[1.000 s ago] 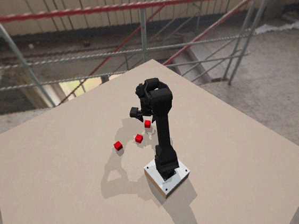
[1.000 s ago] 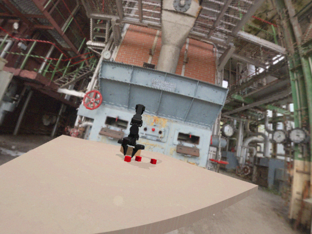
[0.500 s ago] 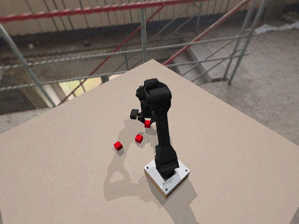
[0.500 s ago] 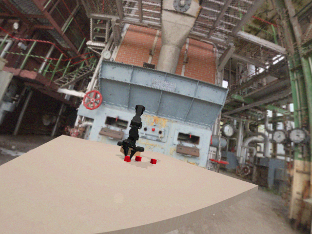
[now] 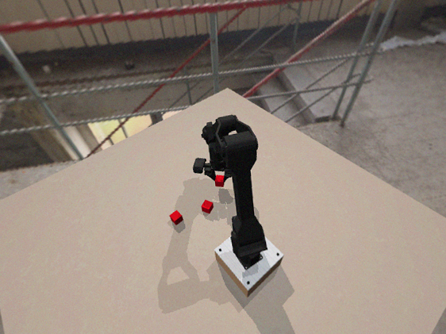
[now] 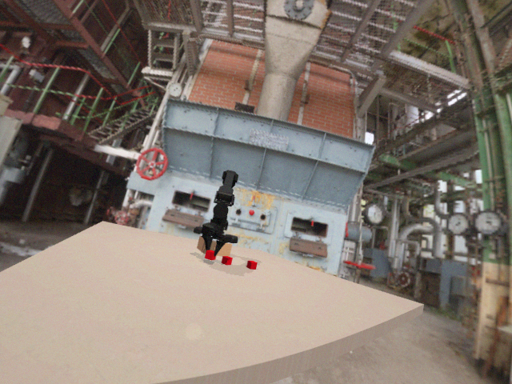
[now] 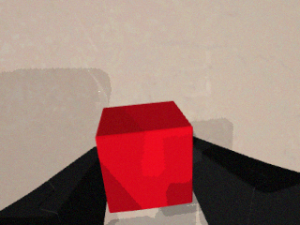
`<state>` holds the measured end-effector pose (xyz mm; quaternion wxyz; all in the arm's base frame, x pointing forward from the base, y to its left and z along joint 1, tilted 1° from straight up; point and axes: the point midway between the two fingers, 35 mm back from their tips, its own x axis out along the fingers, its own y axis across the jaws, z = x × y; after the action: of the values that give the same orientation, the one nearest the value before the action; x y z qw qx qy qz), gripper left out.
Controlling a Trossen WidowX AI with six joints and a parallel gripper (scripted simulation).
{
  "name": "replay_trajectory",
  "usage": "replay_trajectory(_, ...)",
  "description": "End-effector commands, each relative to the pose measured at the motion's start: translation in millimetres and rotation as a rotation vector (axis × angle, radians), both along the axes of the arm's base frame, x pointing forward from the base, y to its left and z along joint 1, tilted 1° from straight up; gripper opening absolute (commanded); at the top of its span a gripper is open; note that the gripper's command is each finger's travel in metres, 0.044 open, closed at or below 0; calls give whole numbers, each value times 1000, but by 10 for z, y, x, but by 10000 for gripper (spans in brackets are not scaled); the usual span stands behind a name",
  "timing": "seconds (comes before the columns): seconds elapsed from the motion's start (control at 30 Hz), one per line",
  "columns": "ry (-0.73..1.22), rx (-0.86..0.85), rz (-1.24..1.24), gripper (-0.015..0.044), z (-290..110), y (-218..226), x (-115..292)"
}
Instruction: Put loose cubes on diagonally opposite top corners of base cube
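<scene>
Three red cubes of the same look are in view. My gripper (image 5: 219, 178) (image 6: 211, 252) (image 7: 144, 151) is shut on one red cube (image 5: 219, 181) (image 6: 210, 255) (image 7: 145, 164), with a finger on each side of it. The held cube is slightly above the table. A second red cube (image 5: 207, 206) (image 6: 226, 260) sits on the table near it, and a third red cube (image 5: 176, 217) (image 6: 251, 265) sits farther left in the top view. These two are apart from each other. I cannot tell by looks which cube is the fixed base. The wrist view shows only the held cube.
The beige table (image 5: 103, 276) (image 6: 124, 310) carries the arm's metal base plate (image 5: 271, 254), to the right of and nearer than the cubes in the top view. The arm's shadow falls across the table around the cubes.
</scene>
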<state>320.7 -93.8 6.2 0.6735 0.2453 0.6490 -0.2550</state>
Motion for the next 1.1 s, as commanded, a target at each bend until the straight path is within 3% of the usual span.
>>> replay_trajectory(0.0,-8,2,-4,105,156,2,18)
replay_trajectory(0.7,-8,2,-4,105,820,27,-49)
replay_trajectory(1.07,-8,4,8,105,797,237,-23)
